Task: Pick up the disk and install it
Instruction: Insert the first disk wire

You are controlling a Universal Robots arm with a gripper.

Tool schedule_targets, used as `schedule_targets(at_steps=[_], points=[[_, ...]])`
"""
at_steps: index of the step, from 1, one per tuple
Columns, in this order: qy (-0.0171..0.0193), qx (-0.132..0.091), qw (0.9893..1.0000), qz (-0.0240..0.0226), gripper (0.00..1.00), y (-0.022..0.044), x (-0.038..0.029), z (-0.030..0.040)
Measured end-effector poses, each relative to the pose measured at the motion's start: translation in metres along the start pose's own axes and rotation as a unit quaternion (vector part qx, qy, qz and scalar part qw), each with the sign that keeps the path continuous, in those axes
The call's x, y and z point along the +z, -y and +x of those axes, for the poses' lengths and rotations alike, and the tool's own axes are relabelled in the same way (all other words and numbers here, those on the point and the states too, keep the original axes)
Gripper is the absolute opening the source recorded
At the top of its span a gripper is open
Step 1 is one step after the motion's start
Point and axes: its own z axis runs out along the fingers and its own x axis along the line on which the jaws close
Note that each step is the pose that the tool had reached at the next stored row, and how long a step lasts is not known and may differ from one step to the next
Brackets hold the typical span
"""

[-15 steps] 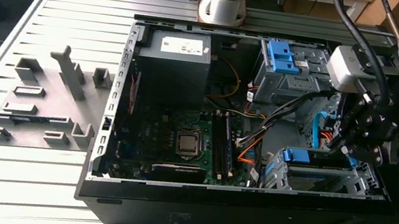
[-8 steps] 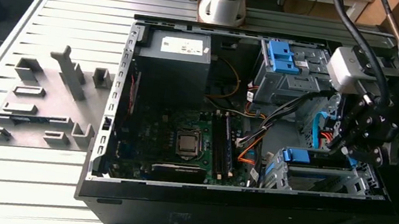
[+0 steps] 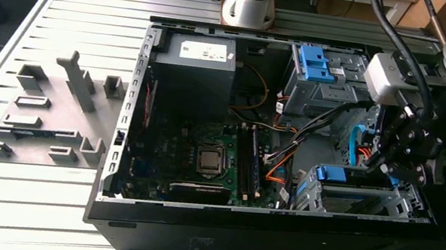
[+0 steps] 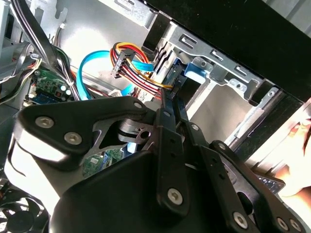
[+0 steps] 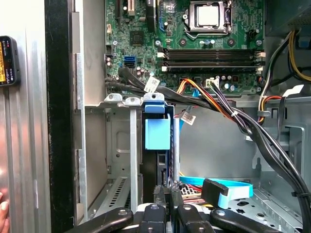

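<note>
Black gripper (image 5: 166, 194) fingers (image 4: 171, 121) are seen nearest the lens in both wrist views, drawn narrow, almost together, with their tips against the edge of the disk (image 5: 158, 133). The disk is seen standing on edge in the drive cage (image 5: 114, 145), its bright blue frame and tab uppermost, so that it sits slotted between the cage's silver sheet-metal walls. In the exterior view the gripper (image 3: 397, 177) is lowered into the open computer case (image 3: 278, 232), directly at the drive cage (image 3: 365, 198), and the blue frame of the disk (image 3: 337, 174) is visible at the cage's top edge. Whether the disk is actually clamped or only touched cannot be told.

Beside the drive cage, a light blue data cable (image 5: 218, 187) and a bundle of red, orange and yellow wires (image 4: 133, 68) are seen lying on the case floor. Beyond the cage, the green motherboard (image 5: 194, 29) is seen with its memory slots and processor socket. Farther from the cage, a second cage with a bare blue bracket (image 3: 313, 62) is mounted beside a dark grey box (image 3: 194, 69). Outside the case, grey fixtures (image 3: 52, 109) are laid on the slatted metal table (image 3: 17, 182).
</note>
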Motion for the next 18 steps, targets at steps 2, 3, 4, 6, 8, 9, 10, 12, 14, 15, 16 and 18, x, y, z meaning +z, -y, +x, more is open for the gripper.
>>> schedule_targets(at_steps=[2, 3, 4, 6, 8, 9, 10, 12, 14, 15, 16, 18], points=[[0.0001, 0.0, 1.0, 0.0, 0.16, -0.0001, 0.0008, 0.0], [0.0, 0.0, 1.0, 0.0, 0.16, -0.0001, 0.0012, 0.0], [-0.0001, 0.0, 1.0, 0.0, 0.16, -0.0001, 0.0016, 0.0], [0.0001, 0.0, 1.0, 0.0, 0.16, -0.0002, 0.0032, 0.0], [0.0, 0.0, 1.0, 0.0, 0.16, -0.0002, 0.0046, 0.0], [-0.0003, 0.0, 1.0, 0.0, 0.16, -0.0002, 0.005, 0.0], [-0.0003, 0.0, 1.0, 0.0, 0.16, -0.0002, 0.0051, 0.0], [-0.0003, 0.0, 1.0, 0.0, 0.16, -0.0002, 0.0054, 0.0], [0.0, 0.0, 1.0, 0.0, 0.16, -0.0002, 0.0057, 0.0], [0.0002, 0.0, 1.0, 0.0, 0.16, -0.0002, 0.0053, 0.0], [0.0006, 0.0, 1.0, 0.0, 0.16, -0.0002, 0.0047, -0.0001], [0.0001, 0.0, 1.0, 0.0, 0.17, -0.0002, 0.0028, 0.0]])
